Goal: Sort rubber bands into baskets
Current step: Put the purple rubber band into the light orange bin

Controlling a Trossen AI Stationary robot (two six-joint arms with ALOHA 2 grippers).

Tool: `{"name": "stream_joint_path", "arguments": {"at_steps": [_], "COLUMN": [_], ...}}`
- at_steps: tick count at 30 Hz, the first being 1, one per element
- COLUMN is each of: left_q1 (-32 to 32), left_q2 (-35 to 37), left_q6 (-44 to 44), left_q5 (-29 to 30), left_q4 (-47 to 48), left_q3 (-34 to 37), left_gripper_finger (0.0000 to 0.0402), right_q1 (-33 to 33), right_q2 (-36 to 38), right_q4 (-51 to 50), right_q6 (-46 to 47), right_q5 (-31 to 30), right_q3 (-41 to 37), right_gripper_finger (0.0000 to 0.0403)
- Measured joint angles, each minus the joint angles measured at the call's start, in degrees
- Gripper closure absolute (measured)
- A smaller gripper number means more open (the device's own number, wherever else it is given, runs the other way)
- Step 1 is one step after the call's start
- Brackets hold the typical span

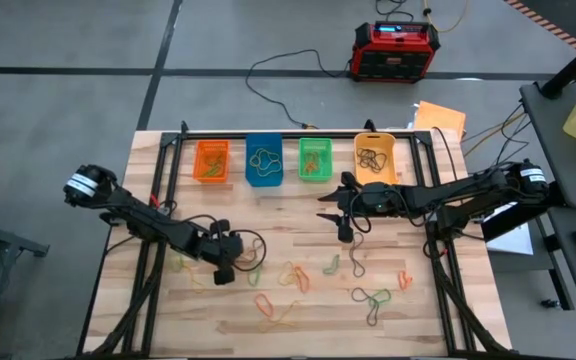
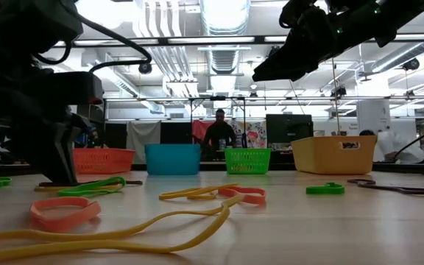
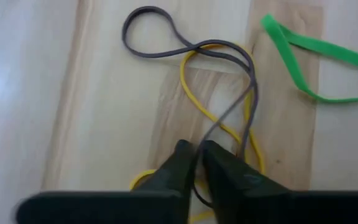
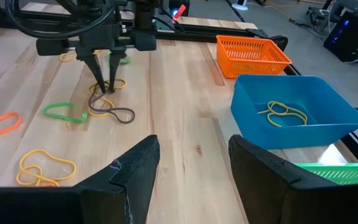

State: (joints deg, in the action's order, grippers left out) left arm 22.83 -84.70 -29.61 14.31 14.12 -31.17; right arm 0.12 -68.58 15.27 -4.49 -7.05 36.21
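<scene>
Pinching black rubber band [image 3: 185, 46] mid-table: left gripper [image 3: 194, 163] jaws nearly closed | right gripper [image 4: 191, 163] jaws open, empty, near baskets [image 1: 264, 160]

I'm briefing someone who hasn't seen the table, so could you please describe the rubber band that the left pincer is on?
Start at the left arm, low on the wooden table. Its left pincer is pinched on a dark grey rubber band that twists across a yellow band. It is the only dark one there; the nearby green band lies apart.

Two dark jointed arms; black cables looped along the left arm [image 1: 158, 225]; tapered matte-black fingers [image 4: 135, 171] on each gripper
</scene>
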Motion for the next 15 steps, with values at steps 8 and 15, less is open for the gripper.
{"name": "stream_joint_path", "arguments": {"at_steps": [8, 15], "left_q1": [0.4, 0.5], "left_q2": [-0.5, 4.4], "left_q6": [3.0, 8.1], "left_q5": [-0.5, 6.2], "left_q4": [2.7, 4.7], "left_q3": [-3.0, -5.5], "left_gripper_finger": [0.0401, 0.0402], "right_q1": [0.0, 0.0], "right_q2": [0.0, 0.0], "right_q4": [0.0, -0.1], "right_q6": [0.0, 0.0], "right_q5": [0.0, 0.0], "right_q3": [0.0, 0.0], "right_gripper_finger": [0.0213, 0.0213]}}
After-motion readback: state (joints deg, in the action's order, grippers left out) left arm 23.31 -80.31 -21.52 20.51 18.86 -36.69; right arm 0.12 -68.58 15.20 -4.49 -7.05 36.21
